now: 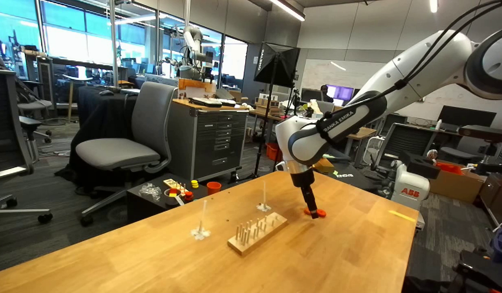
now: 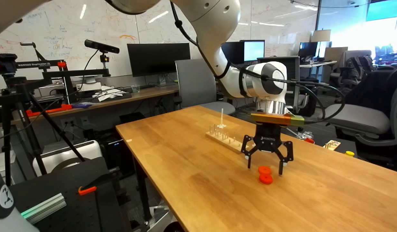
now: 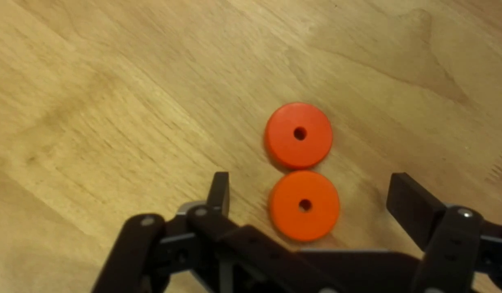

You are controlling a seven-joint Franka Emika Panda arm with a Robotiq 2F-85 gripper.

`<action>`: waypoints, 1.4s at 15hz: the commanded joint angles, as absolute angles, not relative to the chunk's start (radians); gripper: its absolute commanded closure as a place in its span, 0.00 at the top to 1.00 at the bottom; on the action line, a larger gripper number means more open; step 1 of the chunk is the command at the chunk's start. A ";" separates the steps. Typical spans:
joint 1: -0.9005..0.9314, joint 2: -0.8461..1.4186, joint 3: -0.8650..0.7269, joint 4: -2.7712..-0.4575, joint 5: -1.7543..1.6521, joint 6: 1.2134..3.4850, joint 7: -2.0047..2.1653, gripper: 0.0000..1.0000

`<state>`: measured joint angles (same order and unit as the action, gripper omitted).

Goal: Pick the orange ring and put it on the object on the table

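Over the wooden table [image 1: 348, 252], the gripper [image 2: 265, 170] hangs pointing down, fingers spread wide, pinching nothing. Orange ring [image 3: 289, 207] flat on the wood below, about midway between the two fingers as the wrist view has it. Round, so no long axis to match; what the grasp turns on, I judge, is the red ring [image 3: 283, 136] touching it. The pair line up roughly square to the closing direction, red lying farther out, past the fingertips in the wrist view — near enough to be nudged, or caught too, if the fingers come down between the two. Whether the tips stand at ring height, I cannot tell. Near by, apart from the rings, lies the goal, the pegged board [image 1: 264, 234], sparser end toward the gripper. Along its far side in an exterior view, two thin upright rods [image 1: 203, 215] on pale feet — these, and the board's taller pegs, look likeliest to hinder a carry.
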<state>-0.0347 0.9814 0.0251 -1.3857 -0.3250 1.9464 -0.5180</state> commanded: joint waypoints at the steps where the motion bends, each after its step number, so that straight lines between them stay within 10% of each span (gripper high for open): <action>1: -0.053 1.024 0.028 -1.312 -0.303 1.897 -0.535 1.00; 21: -0.048 0.962 0.033 -1.439 -0.321 1.994 -0.512 1.00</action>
<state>-0.0514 0.9918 0.0266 -1.3809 -0.3248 1.9569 -0.5199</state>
